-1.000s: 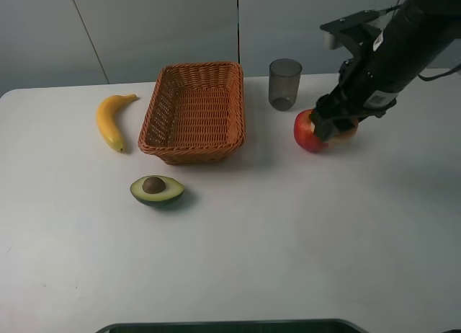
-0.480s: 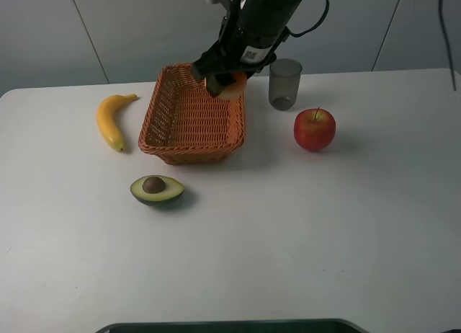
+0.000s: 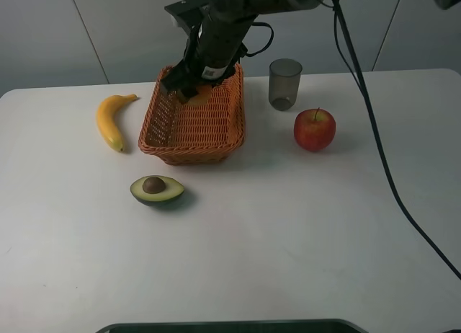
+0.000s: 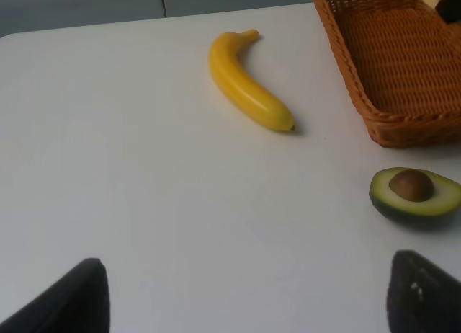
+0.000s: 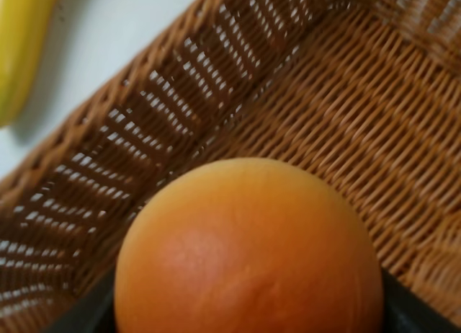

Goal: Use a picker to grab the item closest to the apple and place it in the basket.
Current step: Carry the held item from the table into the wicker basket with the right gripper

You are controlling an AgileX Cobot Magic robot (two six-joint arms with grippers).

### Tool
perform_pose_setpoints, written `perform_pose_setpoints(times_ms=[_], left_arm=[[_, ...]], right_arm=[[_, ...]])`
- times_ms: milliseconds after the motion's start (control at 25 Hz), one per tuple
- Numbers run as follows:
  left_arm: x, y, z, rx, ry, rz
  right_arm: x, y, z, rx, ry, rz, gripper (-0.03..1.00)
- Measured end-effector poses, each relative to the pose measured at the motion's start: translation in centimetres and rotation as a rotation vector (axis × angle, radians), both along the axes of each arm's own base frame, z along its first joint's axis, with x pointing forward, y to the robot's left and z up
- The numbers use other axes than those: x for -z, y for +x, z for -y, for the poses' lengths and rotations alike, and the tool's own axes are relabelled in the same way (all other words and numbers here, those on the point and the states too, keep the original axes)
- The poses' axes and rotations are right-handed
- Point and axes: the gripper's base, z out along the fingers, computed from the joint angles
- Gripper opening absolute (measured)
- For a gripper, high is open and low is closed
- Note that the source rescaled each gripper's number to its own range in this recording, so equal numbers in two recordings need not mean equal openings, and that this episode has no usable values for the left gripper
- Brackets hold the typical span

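Green avocado half (image 3: 156,189) lies nearest on the white table (image 3: 288,232), cut face up, with the brown stone showing. Behind it stands the wicker basket (image 3: 191,151), with the yellow banana (image 3: 112,120) at its left and the red apple (image 3: 314,129) well apart at its right. A grey cup (image 3: 284,83) stands just behind the apple. The right gripper (image 3: 189,91) reaches across into the far left corner of the basket and pinches the round orange fruit (image 5: 248,250) between its dark jaws. I cannot tell if the fruit touches the basket floor. The left gripper (image 4: 248,304) hangs over the table, its fingers (image 4: 68,300) spread wide.
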Motion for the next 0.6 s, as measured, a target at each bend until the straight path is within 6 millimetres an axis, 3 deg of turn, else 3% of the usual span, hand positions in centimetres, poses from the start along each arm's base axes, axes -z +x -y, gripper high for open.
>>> perform_pose_setpoints(times_ms=[280,600], left_arm=[[0.0,0.0,0.0,0.000,0.000,0.000],[0.0,0.0,0.0,0.000,0.000,0.000]], right_arm=[[3.9,0.5,-0.4,0.002,-0.027,-0.028,0.00],[5.0,0.5,-0.4,0.003,-0.037,-0.041,0.00]])
